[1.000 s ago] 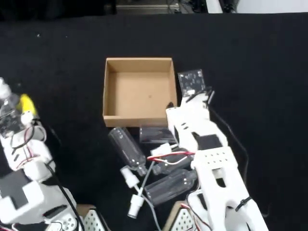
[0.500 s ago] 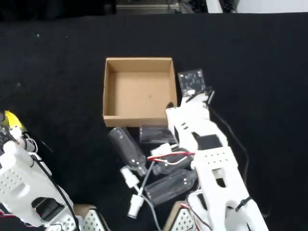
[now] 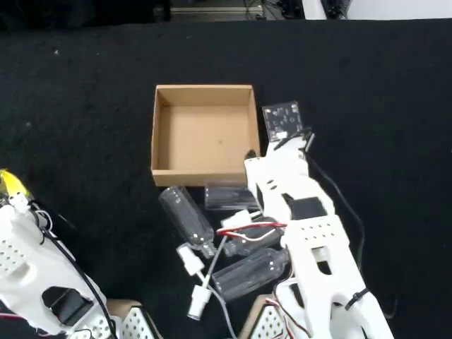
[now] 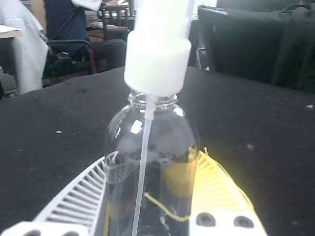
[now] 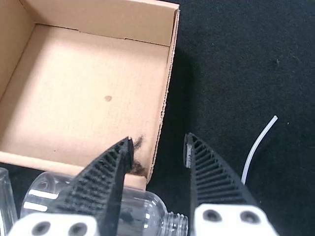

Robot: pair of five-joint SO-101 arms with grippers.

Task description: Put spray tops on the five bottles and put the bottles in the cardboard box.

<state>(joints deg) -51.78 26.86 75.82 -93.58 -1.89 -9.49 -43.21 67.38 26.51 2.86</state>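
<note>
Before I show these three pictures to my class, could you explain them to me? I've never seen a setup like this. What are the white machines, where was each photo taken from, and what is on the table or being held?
The white machines are two small robot arms at a black table. Each arm ends in a two-fingered gripper. One picture looks down from a fixed camera above. The other two come from cameras mounted on the arms' wrists.

From above you see an empty cardboard box. Several clear bottles and loose spray tops lie beside it, on the arms' side.

The left gripper holds a bottle that has a white spray top on it. The right gripper is open over the box's near corner, above an uncapped bottle lying against the box wall.
</note>
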